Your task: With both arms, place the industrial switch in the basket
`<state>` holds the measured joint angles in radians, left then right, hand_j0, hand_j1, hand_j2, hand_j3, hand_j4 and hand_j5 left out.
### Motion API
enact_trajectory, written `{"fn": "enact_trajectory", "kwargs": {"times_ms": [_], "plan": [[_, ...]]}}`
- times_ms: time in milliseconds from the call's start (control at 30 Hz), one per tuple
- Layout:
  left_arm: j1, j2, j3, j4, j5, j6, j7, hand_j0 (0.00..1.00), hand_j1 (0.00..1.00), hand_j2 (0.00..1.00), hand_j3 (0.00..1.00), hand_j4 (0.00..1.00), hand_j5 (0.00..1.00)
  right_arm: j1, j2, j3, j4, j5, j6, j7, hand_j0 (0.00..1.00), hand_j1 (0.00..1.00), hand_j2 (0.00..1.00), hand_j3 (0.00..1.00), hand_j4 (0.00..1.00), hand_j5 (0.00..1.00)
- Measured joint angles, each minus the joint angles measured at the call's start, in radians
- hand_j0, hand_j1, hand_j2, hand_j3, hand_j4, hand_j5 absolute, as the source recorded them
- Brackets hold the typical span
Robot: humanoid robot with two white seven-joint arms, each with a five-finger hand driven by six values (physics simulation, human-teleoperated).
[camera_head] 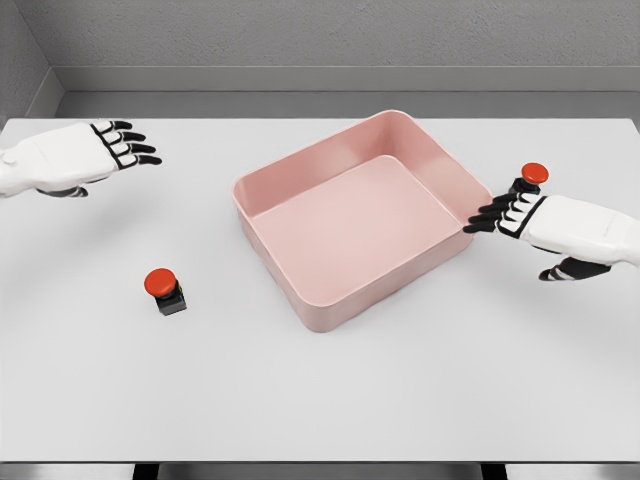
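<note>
Two industrial switches, each a dark block with a red mushroom button, stand on the white table. One switch point(165, 290) is at the left front, well below my left hand point(128, 145), which hovers open near the far left with nothing in it. The other switch point(530, 179) stands right of the pink basket point(285, 275), just behind the fingers of my right hand point(495, 214). That hand is open, fingers stretched toward the basket's right wall, holding nothing. The basket is a shallow pink tub, turned at an angle in the middle of the table.
The white table point(320, 400) ends at a front edge near the bottom of the view. A grey wall runs behind its far edge.
</note>
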<state>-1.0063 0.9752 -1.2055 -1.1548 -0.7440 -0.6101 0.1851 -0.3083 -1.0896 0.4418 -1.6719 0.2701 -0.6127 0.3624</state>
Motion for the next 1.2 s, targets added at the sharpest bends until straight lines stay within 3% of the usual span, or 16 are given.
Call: {"fn": "enact_trajectory", "kwargs": {"times_ms": [233, 500, 767, 967, 1067, 1200], "plan": [[0.003, 0.005, -0.007, -0.035, -0.003, 0.0, 0.0, 1.0, 1.0, 1.0, 1.0, 1.0, 1.0, -0.063, 0.004, -0.021, 0.075, 0.017, 0.0, 0.031, 1.0, 1.0, 1.0, 1.0, 1.0, 1.0], [0.0, 0.054, -0.057, -0.147, -0.06, 0.0, 0.001, 1.0, 1.0, 1.0, 1.0, 1.0, 1.0, -0.149, 0.105, -0.031, 0.118, 0.166, 0.0, 0.068, 1.0, 1.0, 1.0, 1.0, 1.0, 1.0], [-0.005, 0.067, -0.1, -0.211, -0.114, 0.0, 0.002, 1.0, 1.0, 1.0, 1.0, 1.0, 1.0, -0.222, 0.174, -0.033, 0.266, 0.248, 0.0, 0.097, 1.0, 1.0, 1.0, 1.0, 1.0, 1.0], [-0.004, 0.064, -0.112, -0.233, -0.127, 0.0, 0.001, 1.0, 1.0, 1.0, 1.0, 1.0, 1.0, -0.275, 0.258, -0.026, 0.326, 0.328, 0.0, 0.125, 1.0, 1.0, 1.0, 1.0, 1.0, 1.0], [-0.003, 0.068, -0.113, -0.238, -0.121, 0.0, 0.003, 1.0, 1.0, 1.0, 1.0, 1.0, 1.0, -0.328, 0.309, -0.014, 0.388, 0.368, 0.0, 0.131, 1.0, 1.0, 1.0, 1.0, 1.0, 1.0], [-0.003, 0.075, -0.113, -0.239, -0.098, 0.0, 0.001, 1.0, 1.0, 1.0, 1.0, 1.0, 1.0, -0.342, 0.352, 0.002, 0.484, 0.413, 0.0, 0.133, 1.0, 1.0, 1.0, 1.0, 1.0, 1.0]]}}
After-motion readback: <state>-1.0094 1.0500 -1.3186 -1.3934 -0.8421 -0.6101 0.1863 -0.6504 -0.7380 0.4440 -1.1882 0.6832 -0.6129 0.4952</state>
